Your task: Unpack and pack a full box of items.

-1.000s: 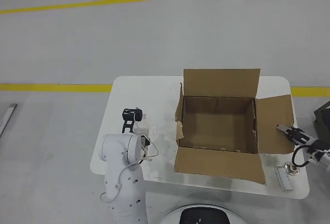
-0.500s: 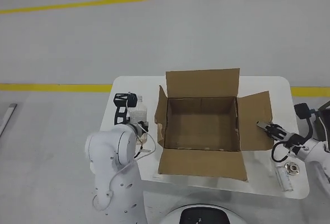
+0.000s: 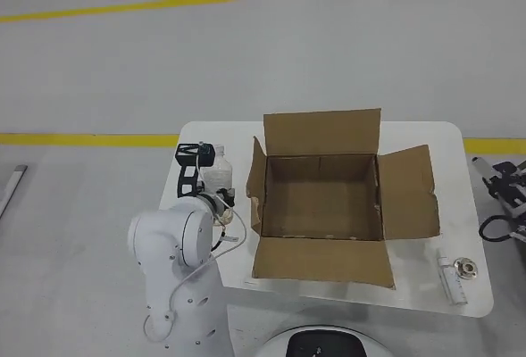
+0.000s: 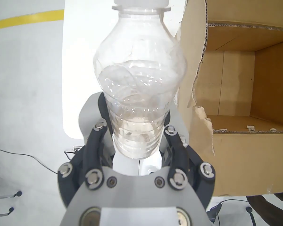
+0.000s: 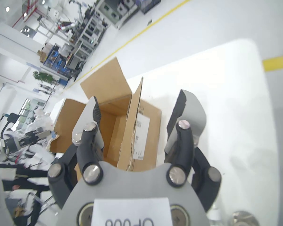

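Beside the torn corrugated cardboard box (image 3: pixel 323 132), left gripper (image 4: pixel 135 128) pinches a clear ribbed plastic bottle (image 4: pixel 139 71); right gripper (image 5: pixel 139 102) spread wide, empty.

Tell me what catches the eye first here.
An open, empty cardboard box sits in the middle of the white table, flaps spread. Right beside it, the left gripper is shut on a clear bottle with a little liquid inside. The right gripper hangs open at the table's other side.

The left hand (image 3: pixel 198 168) grips a clear bottle (image 3: pixel 221 171) just beside the open cardboard box (image 3: pixel 321 259) — flaps spread outward.
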{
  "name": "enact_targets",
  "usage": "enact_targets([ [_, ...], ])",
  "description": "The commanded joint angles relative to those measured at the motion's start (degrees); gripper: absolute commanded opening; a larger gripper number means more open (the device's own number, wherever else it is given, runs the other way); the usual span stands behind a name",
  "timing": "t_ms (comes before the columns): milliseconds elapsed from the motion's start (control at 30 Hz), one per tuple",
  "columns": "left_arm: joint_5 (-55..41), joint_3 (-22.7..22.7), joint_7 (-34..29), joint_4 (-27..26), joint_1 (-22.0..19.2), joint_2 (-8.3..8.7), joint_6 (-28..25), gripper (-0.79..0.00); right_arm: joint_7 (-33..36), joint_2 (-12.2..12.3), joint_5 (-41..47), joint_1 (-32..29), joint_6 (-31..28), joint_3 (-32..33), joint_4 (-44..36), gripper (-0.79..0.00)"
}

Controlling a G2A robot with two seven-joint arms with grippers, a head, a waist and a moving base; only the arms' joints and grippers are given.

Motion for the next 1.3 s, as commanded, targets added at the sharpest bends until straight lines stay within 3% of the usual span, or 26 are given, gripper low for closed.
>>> enact_targets([
  [0, 0.0, 0.0, 0.0, 0.0, 0.0, 0.00, 0.0, -0.785, -5.4, -0.2, -4.6, -2.2, -0.7, 1.2, -2.4, -0.785],
  [167, -1.6, 1.8, 3.9, -1.6, 0.3, 0.14, -0.4, -0.785, -9.8, -0.7, -10.1, -5.4, -0.5, 2.1, -5.8, -0.785],
  [367, -6.2, 7.2, 5.0, -3.6, -4.6, 0.01, -0.1, -0.785, -10.5, -1.1, -12.3, -7.1, -0.3, 1.4, -7.4, -0.785],
  [533, -10.0, 12.6, 5.1, 2.3, -9.0, -0.31, 0.8, -0.785, -11.3, -1.3, -13.7, -8.3, -0.3, 1.9, -8.3, -0.785],
  [667, -11.8, 15.8, 5.6, 10.5, -10.8, -0.59, 3.0, -0.785, -12.2, -1.6, -14.4, -9.1, -0.1, 2.9, -8.6, -0.785],
  [933, -14.9, 16.8, 4.4, 25.4, -12.8, -0.69, 6.9, -0.785, -12.8, -2.0, -15.9, -10.1, -0.1, 4.1, -8.8, -0.785],
  [1267, -15.6, 16.6, 4.5, 26.4, -13.1, -0.69, 7.2, -0.785, -10.6, -2.0, -18.0, -10.0, 0.2, 3.7, -8.7, -0.785],
])
